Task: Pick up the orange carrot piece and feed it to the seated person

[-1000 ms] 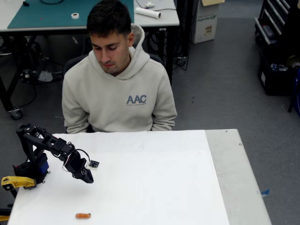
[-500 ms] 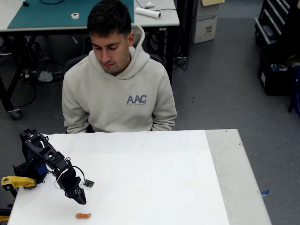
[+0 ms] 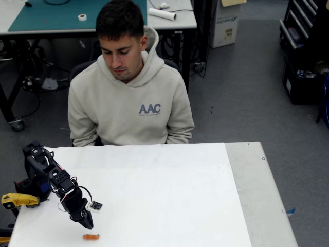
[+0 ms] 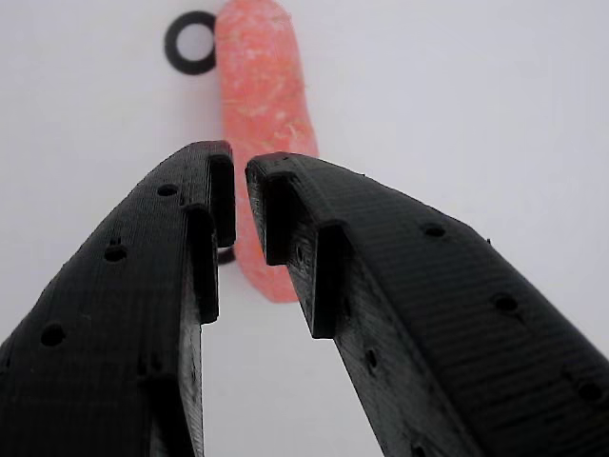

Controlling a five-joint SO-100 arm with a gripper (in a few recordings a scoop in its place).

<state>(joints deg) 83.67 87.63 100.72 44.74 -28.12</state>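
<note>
One orange carrot piece (image 3: 91,236) lies flat on the white desk (image 3: 169,200), close to the desk's near edge in the fixed view and toward its left side. One black arm (image 3: 49,175) reaches from its base at the left edge of the desk and bends down so that the tool (image 3: 87,224) hangs just above and slightly left of the carrot piece, with a small gap between them in the fixed view. In the wrist view the tool (image 4: 240,167) has its two black fingers (image 4: 143,286) drawn narrow, their tips nearly meeting with only a thin slit between, and nothing held; the carrot piece (image 4: 262,86) lies lengthwise on the white surface beyond the tips, partly hidden behind them. One small black ring (image 4: 192,42) sits on the surface just left of the carrot piece's far end in that view. One seated person (image 3: 131,98) in a light hoodie sits behind the far edge of the desk, well apart from the carrot piece, head tilted down. One yellow handle-shaped tool (image 3: 18,199) lies at the left edge of the desk, beside the arm's base and well left of the carrot piece.
</note>
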